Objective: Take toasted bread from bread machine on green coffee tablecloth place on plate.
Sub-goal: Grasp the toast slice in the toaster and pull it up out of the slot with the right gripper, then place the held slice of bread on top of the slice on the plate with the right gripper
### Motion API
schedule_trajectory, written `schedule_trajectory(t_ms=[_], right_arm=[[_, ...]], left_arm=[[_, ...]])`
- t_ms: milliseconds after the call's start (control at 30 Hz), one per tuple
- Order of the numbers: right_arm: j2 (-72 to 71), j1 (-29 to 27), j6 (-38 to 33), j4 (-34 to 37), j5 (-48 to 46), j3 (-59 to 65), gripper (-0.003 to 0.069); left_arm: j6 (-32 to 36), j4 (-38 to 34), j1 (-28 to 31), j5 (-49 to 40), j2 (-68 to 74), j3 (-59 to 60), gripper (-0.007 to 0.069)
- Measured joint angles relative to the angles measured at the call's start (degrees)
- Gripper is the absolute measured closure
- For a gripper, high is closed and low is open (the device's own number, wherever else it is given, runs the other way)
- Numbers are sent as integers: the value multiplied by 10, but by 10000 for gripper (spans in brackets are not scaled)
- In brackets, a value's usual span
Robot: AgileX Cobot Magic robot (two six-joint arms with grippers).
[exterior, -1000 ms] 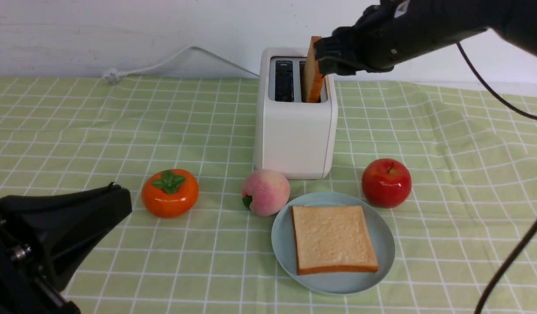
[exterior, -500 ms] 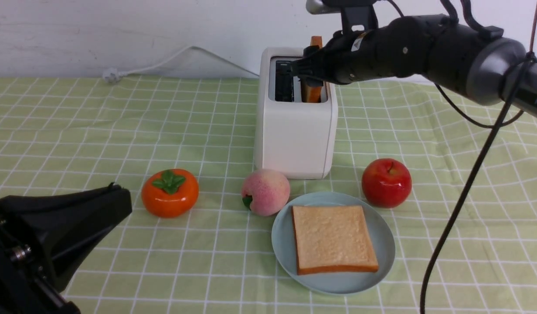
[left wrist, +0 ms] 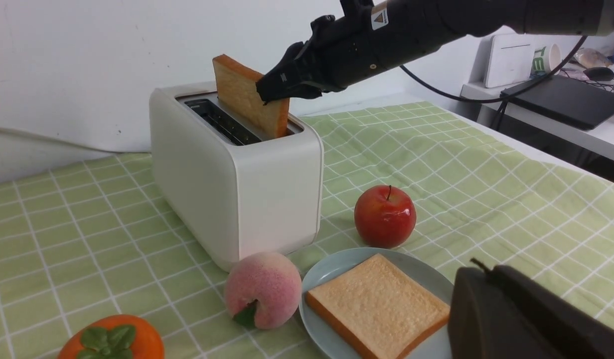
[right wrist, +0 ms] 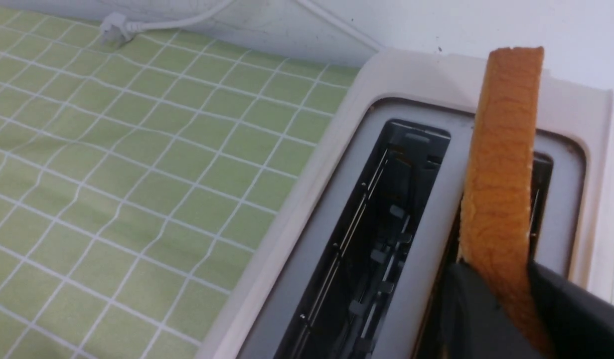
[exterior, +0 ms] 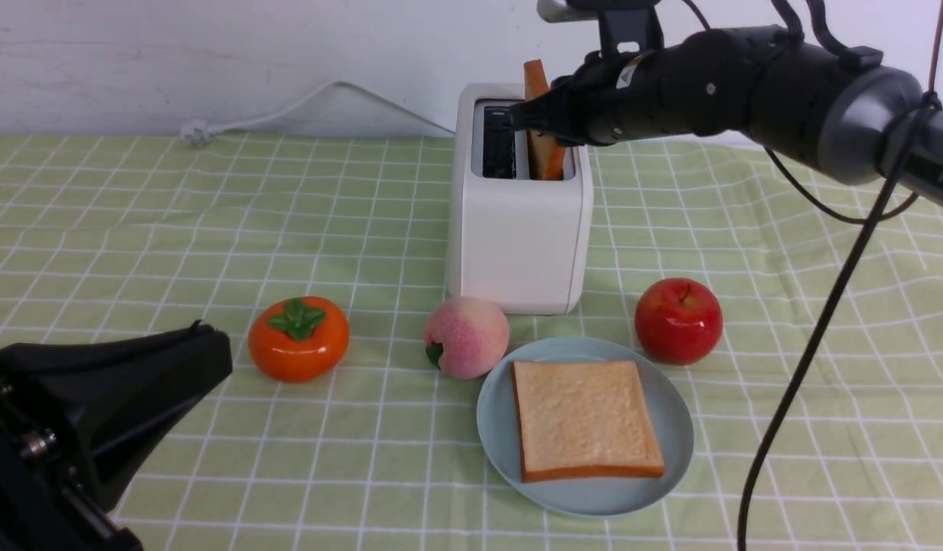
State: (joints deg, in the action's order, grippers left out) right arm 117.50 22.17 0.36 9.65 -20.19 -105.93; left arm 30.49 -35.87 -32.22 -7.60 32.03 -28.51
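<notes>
The cream-white bread machine [exterior: 517, 237] stands at the back middle of the green coffee tablecloth [exterior: 173, 214]. One slice of toasted bread [exterior: 536, 79] sticks up from its right slot, leaning left. My right gripper [exterior: 540, 122] is shut on that slice's near edge, and the wrist view shows the dark fingers [right wrist: 479, 309] pressed on both faces of the slice [right wrist: 504, 149]. The left slot is empty. A second slice [exterior: 586, 421] lies flat on the pale blue-green plate [exterior: 491, 413] in front of the machine. My left gripper [exterior: 203, 337] rests shut at the near left, holding nothing.
An orange persimmon [exterior: 298, 338], a pink peach [exterior: 466, 337] and a red apple [exterior: 678, 320] sit in a row between the machine and the plate. The white cord [exterior: 288, 107] runs along the back wall. My right arm's black cable [exterior: 823, 321] hangs over the right side.
My right gripper came in from the right over the machine and closed on the standing slice. The slice's top has swung to the left. The left arm has not moved.
</notes>
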Motion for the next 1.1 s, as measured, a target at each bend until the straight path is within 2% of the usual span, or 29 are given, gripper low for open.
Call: schedule_trajectory(t_ms=[200,333,433,633,800,1000,1100], right_arm=[[-42,0,0,0,-3,1,555],[-102,0,0,1,-37,1,555],[-161,0,-4,1,-105,-1,555],[-272,0,-39,1,-380,-1,564],[-329,0,-41,6,-488,60,564],[-383,0,-50,79,-473,213,564],[-351,-1,-103,161,-428,284,564]], left_arm=[[0,0,0,0,0,0,638],[0,0,0,0,0,0,638],[0,0,0,-1,0,0,638],[0,0,0,-17,0,0,638],[0,0,0,-20,0,0,638],[-2,0,0,-22,0,0,638],[-2,0,0,-22,0,0,638]])
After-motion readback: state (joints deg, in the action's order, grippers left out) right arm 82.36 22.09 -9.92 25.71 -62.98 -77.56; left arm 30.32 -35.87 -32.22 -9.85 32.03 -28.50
